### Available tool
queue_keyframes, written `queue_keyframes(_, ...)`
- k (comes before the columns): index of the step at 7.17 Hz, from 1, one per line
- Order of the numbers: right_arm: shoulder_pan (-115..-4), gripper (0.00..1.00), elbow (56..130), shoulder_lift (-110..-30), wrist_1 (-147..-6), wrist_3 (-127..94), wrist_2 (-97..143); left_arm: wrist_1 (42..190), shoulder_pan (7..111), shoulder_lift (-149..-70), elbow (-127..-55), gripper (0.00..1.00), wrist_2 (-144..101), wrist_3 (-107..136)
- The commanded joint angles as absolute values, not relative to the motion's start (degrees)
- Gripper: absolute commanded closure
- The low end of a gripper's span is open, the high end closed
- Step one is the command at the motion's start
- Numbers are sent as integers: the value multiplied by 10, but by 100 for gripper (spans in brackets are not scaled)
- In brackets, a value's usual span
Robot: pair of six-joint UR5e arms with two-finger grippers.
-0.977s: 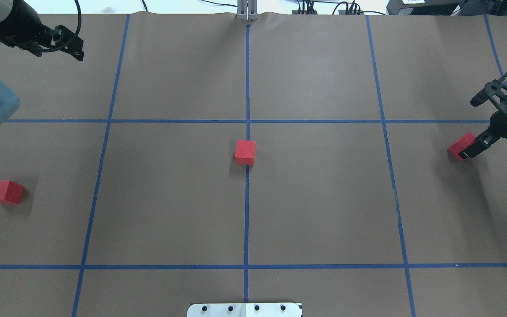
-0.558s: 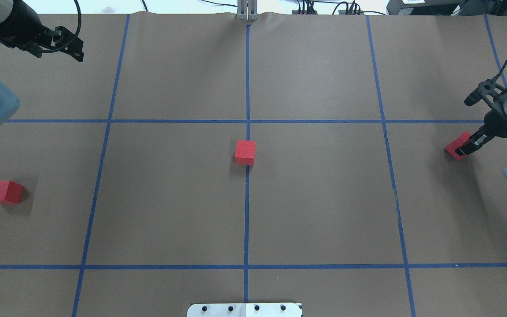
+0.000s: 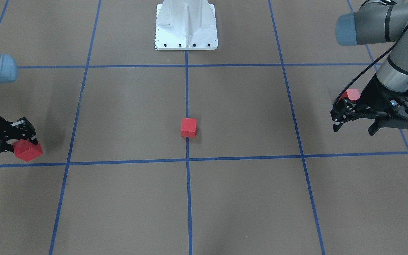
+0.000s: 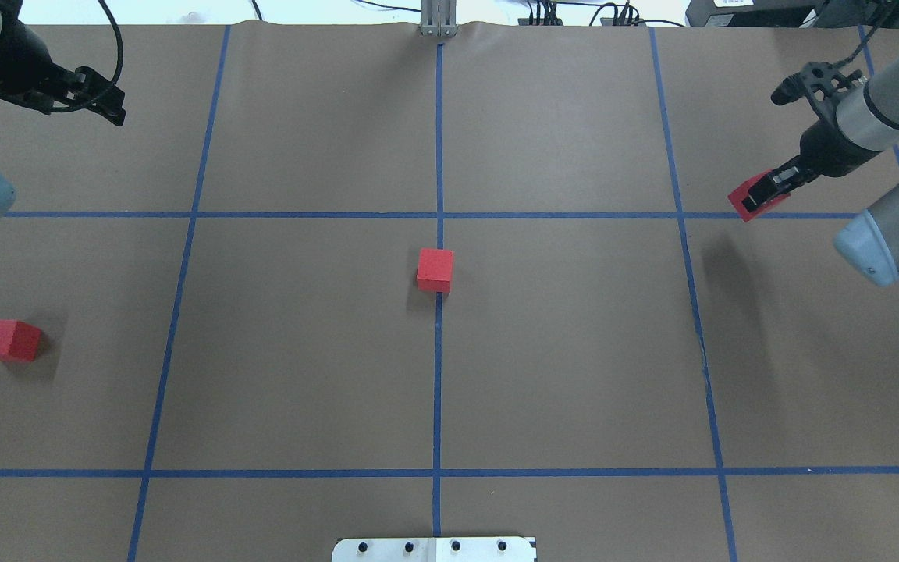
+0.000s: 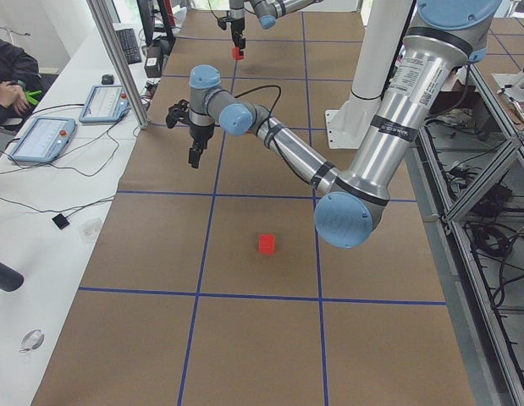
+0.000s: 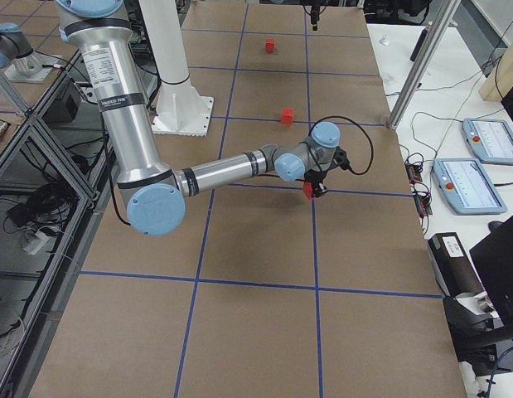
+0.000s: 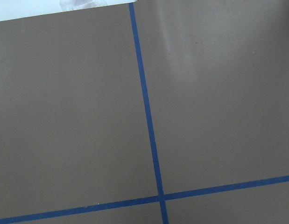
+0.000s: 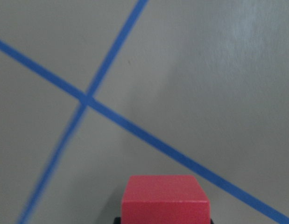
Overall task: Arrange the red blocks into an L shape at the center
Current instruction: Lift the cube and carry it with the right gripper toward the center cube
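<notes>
Resting at the center (image 4: 387, 328), on the middle tape line (image 4: 438, 390): middle red block (image 4: 435, 270), likely meant as the L's anchor. Pinched tight in the right gripper (image 4: 765, 191), held off the floor well right of the middle red block: second red block (image 8: 165, 198), presumably lifted for a clean carry inward. Lying on the floor far left: third red block (image 4: 7, 340). Spread apart and empty, far left and further out: left gripper (image 3: 353, 128), probably parked clear.
</notes>
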State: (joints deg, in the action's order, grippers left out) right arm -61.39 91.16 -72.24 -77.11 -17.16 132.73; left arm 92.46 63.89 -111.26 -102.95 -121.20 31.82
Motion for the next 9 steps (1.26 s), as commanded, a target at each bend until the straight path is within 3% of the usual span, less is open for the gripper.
queue_keyframes(1, -574, 100, 1006, -647, -943, -238, 1324, 978, 653, -1074, -1012, 1, -1212, 291)
queue_keyframes(6, -337, 100, 1027, -511, -944, -647, 1183, 979, 691, -1059, -985, 1, -1221, 224)
queue_keyframes(9, -273, 100, 928, -432, -943, -713, 1109, 979, 708, -1059, -984, 1, -1261, 224)
